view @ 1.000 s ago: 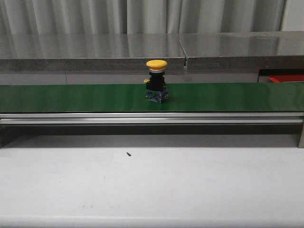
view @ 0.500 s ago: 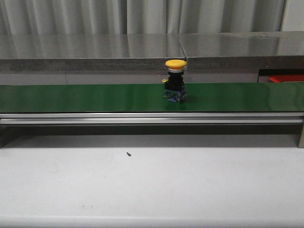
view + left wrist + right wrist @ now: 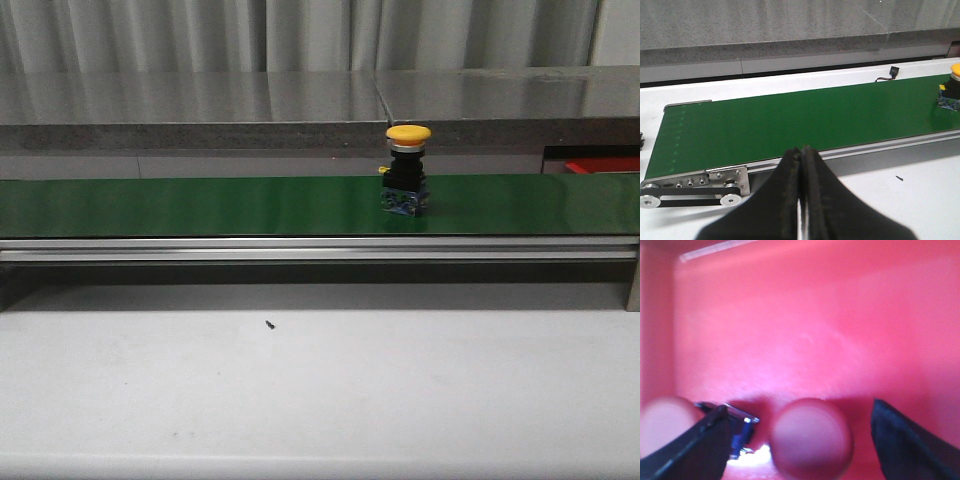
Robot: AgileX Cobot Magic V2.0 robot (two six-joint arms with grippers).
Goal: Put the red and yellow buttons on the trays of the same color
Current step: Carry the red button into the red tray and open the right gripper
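Green belt (image 3: 200, 205) ran the full width of the front view, and neither arm showed there at all. Starting at the left: the left gripper (image 3: 801, 165) was pinched right together, its two black fingers pressed flat against each other with nothing between them, hanging over the near edge of the conveyor by the roller end (image 3: 695, 186). From that wrist view the yellow button (image 3: 951, 85) sat far down the belt, away toward the opposite end from the rollers, well apart from the claw. It stood upright, yellow domed cap on top, black body and bluish base below, so its long axis was vertical.

Moving across in the front view, that same yellow button (image 3: 407, 170) stood right of the belt's middle, upright and alone. Further right again, a thin red strip of the red tray (image 3: 603, 166) peeked out just beyond the belt's far-right end.

And the right gripper (image 3: 800, 440) was spread wide, hovering low inside the red tray (image 3: 805, 330), which filled its whole view. A red button cap (image 3: 812, 437) lay between the parted fingers, blurred and very close, apparently resting in the tray rather than held; a second rounded shape (image 3: 662, 422) sat at the edge beside one finger, too blurred to name with confidence.

My call: with the yellow button nearer the right end, the right arm looked the closer one. No yellow tray was visible anywhere.
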